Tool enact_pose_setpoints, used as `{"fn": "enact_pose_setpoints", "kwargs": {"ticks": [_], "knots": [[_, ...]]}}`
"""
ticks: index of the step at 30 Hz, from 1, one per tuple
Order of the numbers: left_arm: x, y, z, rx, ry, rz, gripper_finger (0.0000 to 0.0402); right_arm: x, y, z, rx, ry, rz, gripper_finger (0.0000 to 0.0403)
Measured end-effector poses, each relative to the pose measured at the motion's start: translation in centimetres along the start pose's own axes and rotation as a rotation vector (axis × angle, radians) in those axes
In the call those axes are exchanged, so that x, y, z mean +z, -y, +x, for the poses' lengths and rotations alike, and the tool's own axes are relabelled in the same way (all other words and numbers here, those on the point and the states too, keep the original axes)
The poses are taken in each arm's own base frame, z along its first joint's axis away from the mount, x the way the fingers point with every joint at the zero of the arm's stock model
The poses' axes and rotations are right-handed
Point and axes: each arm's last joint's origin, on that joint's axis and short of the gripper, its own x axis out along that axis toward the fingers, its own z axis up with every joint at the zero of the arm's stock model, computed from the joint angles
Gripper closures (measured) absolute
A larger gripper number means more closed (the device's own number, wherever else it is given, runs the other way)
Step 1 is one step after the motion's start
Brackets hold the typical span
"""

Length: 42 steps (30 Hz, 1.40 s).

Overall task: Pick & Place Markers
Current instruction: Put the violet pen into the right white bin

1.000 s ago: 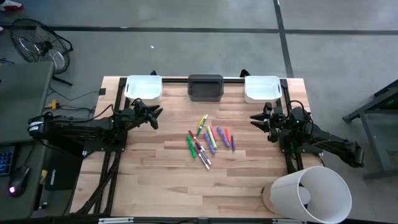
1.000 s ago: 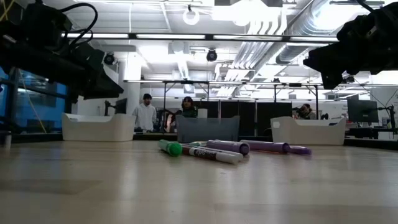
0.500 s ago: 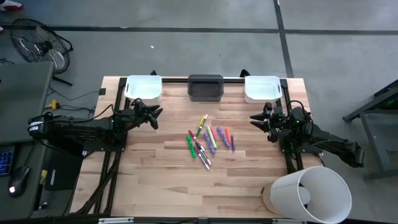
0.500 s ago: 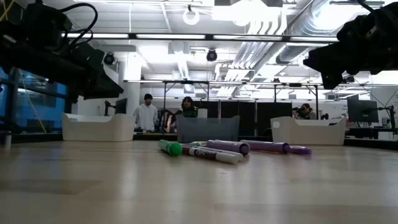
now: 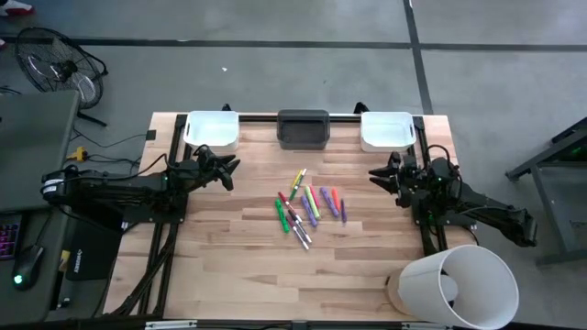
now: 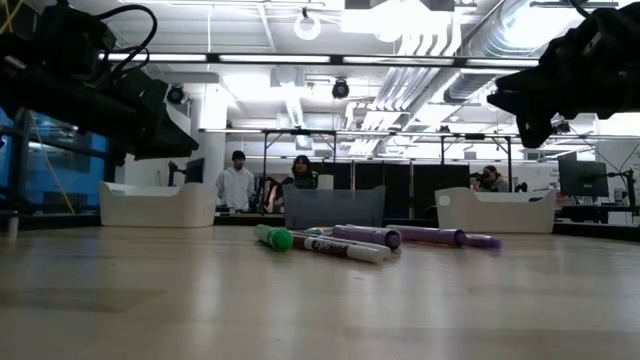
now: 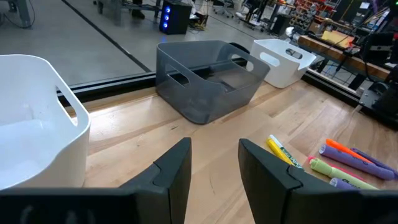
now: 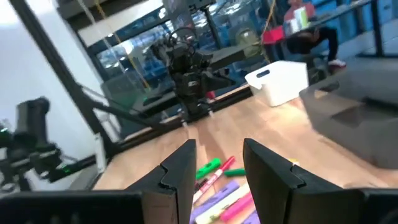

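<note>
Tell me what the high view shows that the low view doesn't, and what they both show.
Only the high view: the full spread of markers at the table's middle, both arms at the sides with left tool and right tool open and empty, a white cylinder at the near right corner, and a fan on the floor.
Only the low view: people in the room behind.
Both: markers, two white bins and the grey bin.

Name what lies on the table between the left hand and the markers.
Nothing: in the high view, bare wood separates the left hand from the markers.
</note>
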Motion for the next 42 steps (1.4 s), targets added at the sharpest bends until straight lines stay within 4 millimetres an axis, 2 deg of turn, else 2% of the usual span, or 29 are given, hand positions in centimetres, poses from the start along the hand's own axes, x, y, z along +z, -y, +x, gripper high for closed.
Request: {"fn": "enact_pose_setpoints", "kwargs": {"ticks": [4,11,17,19,25,28,32,36,42], "knots": [[0.0,0.0,0.0,0.0,0.0,0.0,0.0271,0.0,0.1,0.0,-0.022,0.002,-0.085,0.0281],[0.0,0.0,0.0,0.0,0.0,0.0,0.0271,0.1,0.5,0.2,-0.128,0.04,-0.089,0.0281],[0.0,0.0,0.0,0.0,0.0,0.0,0.0271,0.0,0.7,0.5,-0.156,-0.007,-0.09,0.0281],[0.0,0.0,0.0,0.0,0.0,0.0,0.0271,0.8,0.4,0.7,-0.161,-0.029,-0.117,0.0281],[0.0,0.0,0.0,0.0,-0.001,0.0,0.0271,5.3,-0.8,1.8,-0.296,-0.15,-0.185,0.0281],[0.0,0.0,0.0,0.0,0.0,0.0,0.0271,7.3,-0.9,2.8,-0.448,-0.253,-0.122,0.0281],[0.0,0.0,0.0,0.0,0.0,0.0,0.0271,8.6,-0.3,4.8,-0.63,-0.38,0.033,0.0281],[0.0,0.0,0.0,0.0,0.0,0.0,0.0271,7.6,1.2,7.5,-0.71,-0.522,0.212,0.0281],[0.0,0.0,0.0,0.0,0.0,0.0,0.0271,3.6,3.6,10.5,-0.764,-0.757,0.395,0.0281]]}}
